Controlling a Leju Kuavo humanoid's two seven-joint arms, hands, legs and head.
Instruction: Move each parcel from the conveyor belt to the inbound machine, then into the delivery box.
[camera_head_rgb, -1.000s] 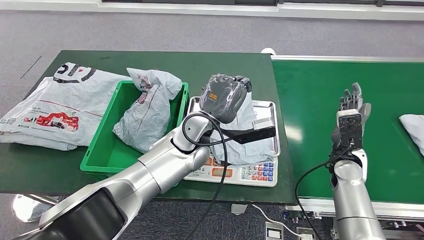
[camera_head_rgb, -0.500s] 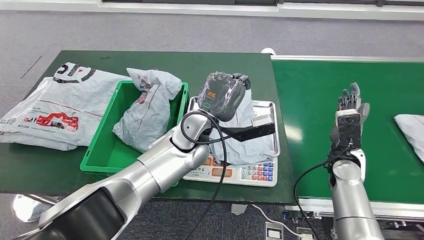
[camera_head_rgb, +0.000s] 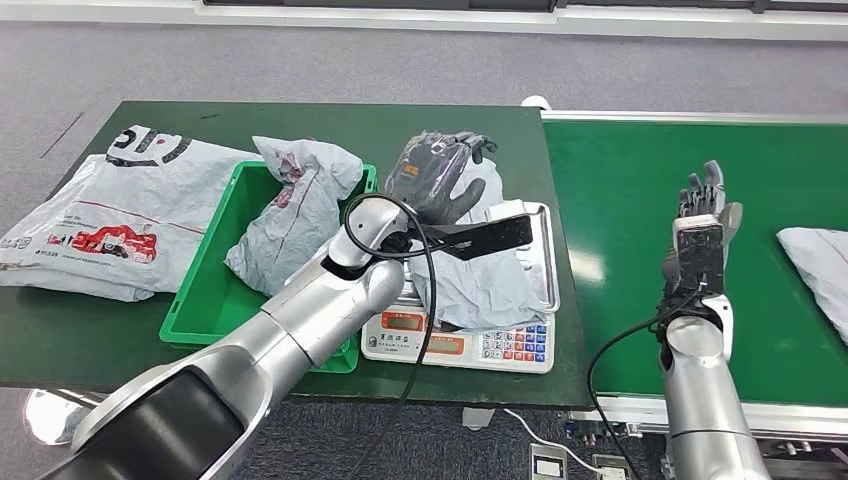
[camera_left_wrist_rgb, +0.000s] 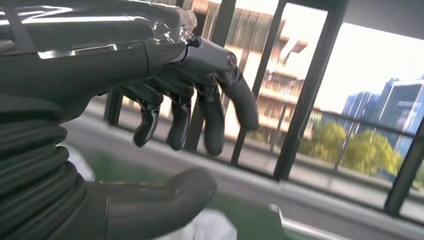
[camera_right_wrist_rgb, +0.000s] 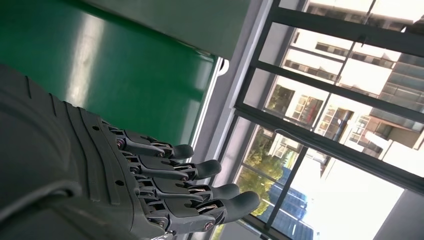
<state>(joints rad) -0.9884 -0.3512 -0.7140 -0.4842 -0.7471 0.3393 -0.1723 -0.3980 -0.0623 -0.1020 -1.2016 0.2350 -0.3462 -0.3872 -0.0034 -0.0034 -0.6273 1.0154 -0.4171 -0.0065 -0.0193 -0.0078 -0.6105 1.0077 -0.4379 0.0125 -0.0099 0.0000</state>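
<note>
A crumpled grey parcel (camera_head_rgb: 490, 280) lies on the steel tray of the weighing scale (camera_head_rgb: 462, 345). My left hand (camera_head_rgb: 435, 175) hovers over the tray's far left corner, just above the parcel; in the left wrist view my left hand (camera_left_wrist_rgb: 190, 110) has loosely curled fingers (camera_left_wrist_rgb: 215, 120) apart from the thumb and holds nothing. A second grey parcel (camera_head_rgb: 815, 270) lies on the green conveyor belt (camera_head_rgb: 620, 200) at the right edge. Over the belt my right hand (camera_head_rgb: 700, 215) stands upright with straight fingers (camera_right_wrist_rgb: 200, 185), empty, well left of that parcel.
A green delivery box (camera_head_rgb: 200, 310) left of the scale holds a grey parcel (camera_head_rgb: 295, 215). A large grey printed bag (camera_head_rgb: 110, 210) lies on the dark green table (camera_head_rgb: 400, 125) at the far left. Black cables loop around my left wrist.
My left hand has opened just above the parcel on the scale. The parcel on the belt has slid further left into view. My right hand stayed put.
</note>
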